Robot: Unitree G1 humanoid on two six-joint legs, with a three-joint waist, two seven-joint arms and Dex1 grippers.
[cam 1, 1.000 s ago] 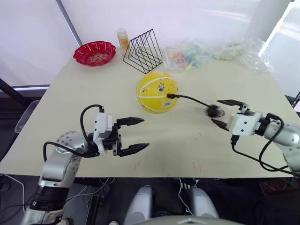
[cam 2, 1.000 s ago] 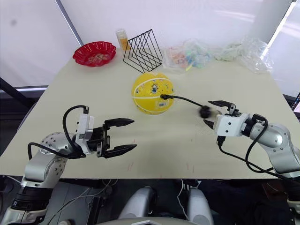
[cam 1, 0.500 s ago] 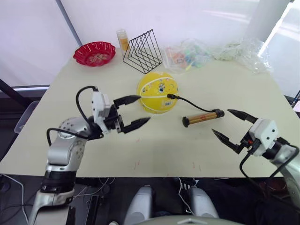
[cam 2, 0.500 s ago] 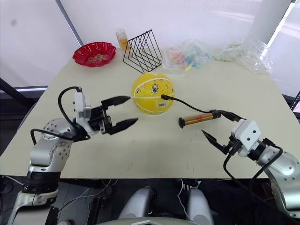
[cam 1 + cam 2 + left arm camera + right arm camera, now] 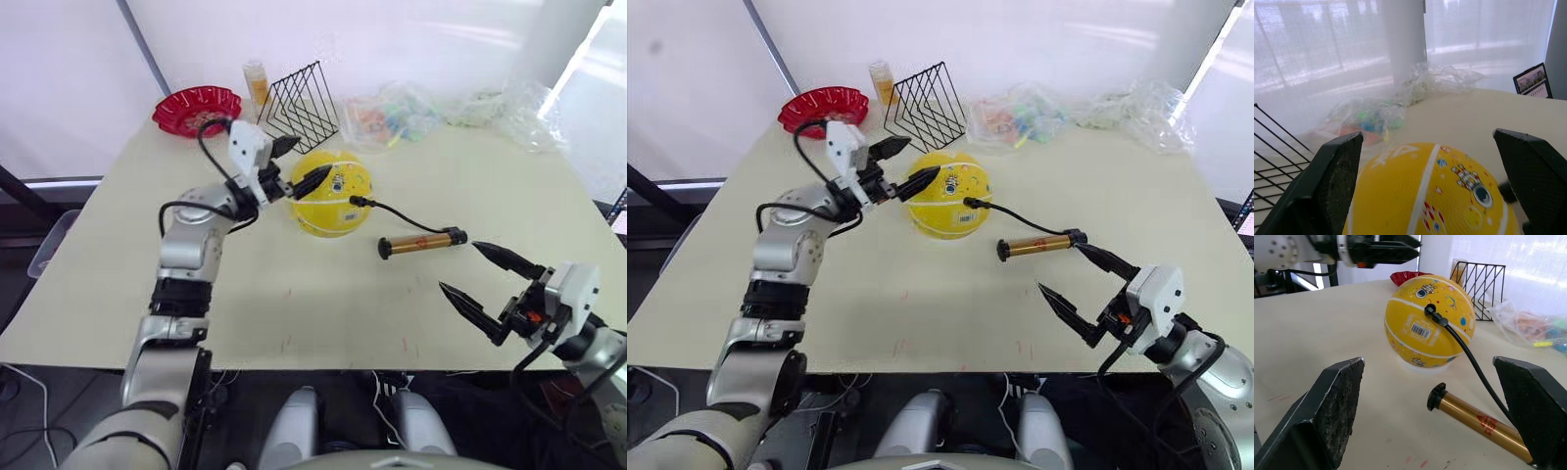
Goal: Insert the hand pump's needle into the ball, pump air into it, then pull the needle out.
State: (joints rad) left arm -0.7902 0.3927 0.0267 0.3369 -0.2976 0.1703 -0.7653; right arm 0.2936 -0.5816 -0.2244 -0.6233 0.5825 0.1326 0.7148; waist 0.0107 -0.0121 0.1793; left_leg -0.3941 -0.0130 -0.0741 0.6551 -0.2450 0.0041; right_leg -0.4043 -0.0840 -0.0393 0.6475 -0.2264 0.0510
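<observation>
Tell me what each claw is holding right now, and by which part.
Nothing is held. The left claw is open near the top of the ball without gripping it. The right claw is open above the table, apart from the hand pump.

A pale beige worktop [image 5: 323,294] stands before white sheer curtains [image 5: 392,39] glowing with daylight; a white pillar [image 5: 549,39] rises at 1 o'clock, dark floor [image 5: 20,245] at 9 o'clock.

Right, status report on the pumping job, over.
Left gripper open at ball. Right gripper open, empty. Hand pump lying on table, needle in ball.
</observation>
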